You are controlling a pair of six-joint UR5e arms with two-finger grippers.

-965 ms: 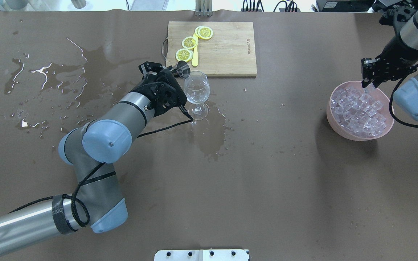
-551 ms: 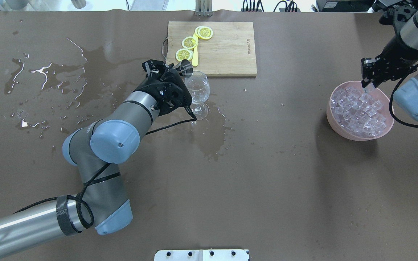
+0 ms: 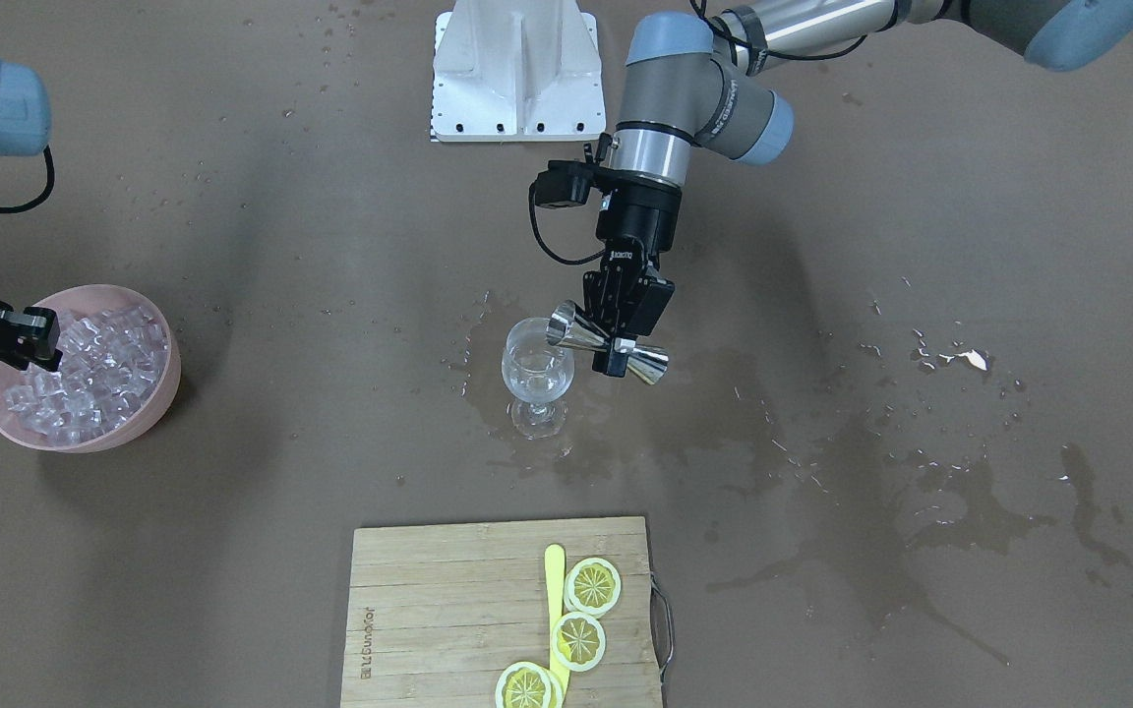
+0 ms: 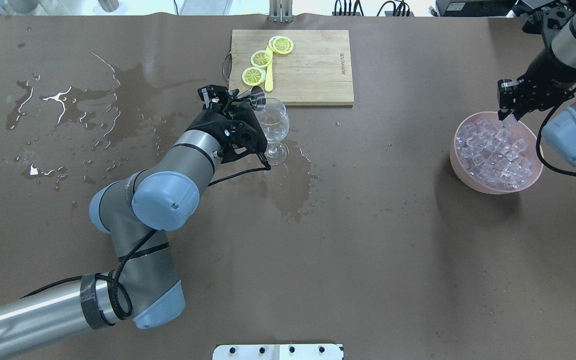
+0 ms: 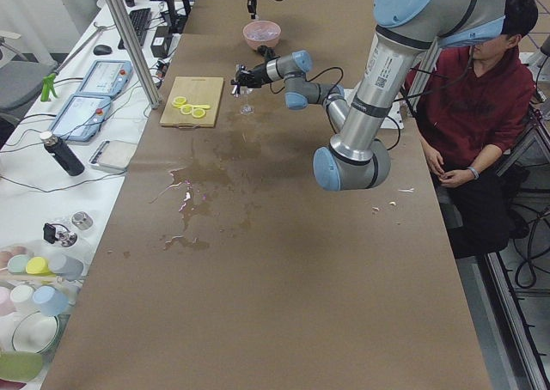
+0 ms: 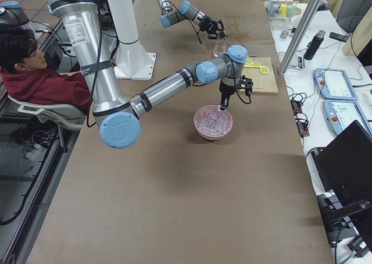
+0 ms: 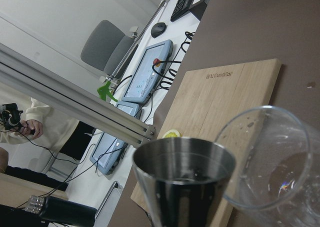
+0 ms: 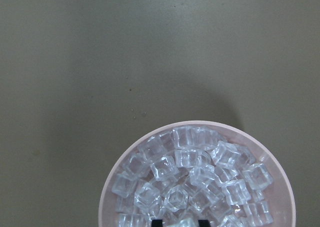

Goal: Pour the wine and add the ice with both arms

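- Seen from right wrist: right fingers [image 8: 158, 223] apart above ice [image 8: 200, 182], grip unclear.
- Jigger [image 3: 574, 331] clamped in left fingers [image 3: 640, 307], at glass [image 3: 535, 369] rim.
- Ice: clear, glistening, heaped cubes.

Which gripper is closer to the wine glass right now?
Left. The left gripper holds a jigger at the rim of the wine glass; the right gripper is far away, over the bowl of ice.
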